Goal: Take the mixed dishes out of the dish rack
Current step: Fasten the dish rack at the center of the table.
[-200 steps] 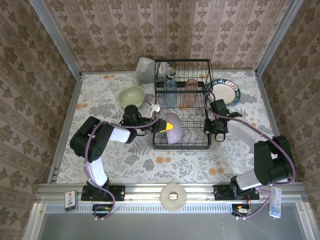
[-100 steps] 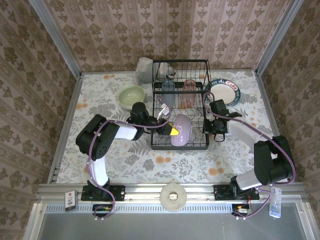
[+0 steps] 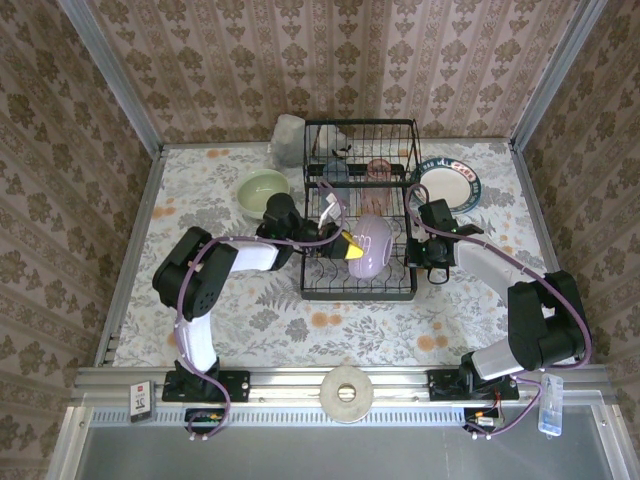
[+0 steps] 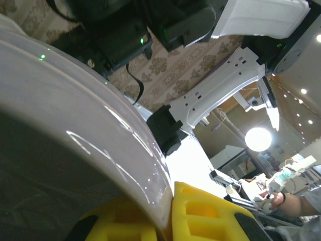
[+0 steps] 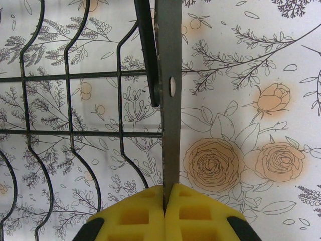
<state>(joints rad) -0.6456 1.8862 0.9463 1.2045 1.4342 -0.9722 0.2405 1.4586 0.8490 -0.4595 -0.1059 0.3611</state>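
Top view: dish rack [image 3: 360, 292] stood mid-table, slightly toward the far side, on the floral table cover [image 3: 480, 300].

Left gripper [image 3: 347, 244] reached in from the left over the rack's near lower tier. Its jaws were pinched on the rim of the lavender bowl [image 3: 372, 243]. The bowl was held up on edge, above the lower tier's wires and right of the gripper. Left wrist view: the bowl [image 4: 75, 135] ran across the left of the frame, and its rim sat squeezed between the yellow fingers [image 4: 200, 213] of the left gripper [image 4: 168, 213] – firm hold, no gap to the rim.

Right gripper [image 3: 425, 262] was at the rack's near right side. Right wrist view: yellow fingers [image 5: 135, 216] of the right gripper [image 5: 164, 203] were closed nearly together on a thin flat upright strip of the dish rack [image 5: 169, 100], with the cover's roses [image 5: 210, 160] behind.

Other dishes:
- pale green bowl [image 3: 264, 191] on the table, just left of the rack
- white plate with dark patterned rim [image 3: 447, 185] on the table at the far right, beside the rack
- pink tumbler [image 3: 378, 170] and grey-blue tumbler [image 3: 335, 172] in the rack's far part – which tier, could not tell
- grey-white lumpy object [image 3: 289, 138] at the far edge, left of the rack
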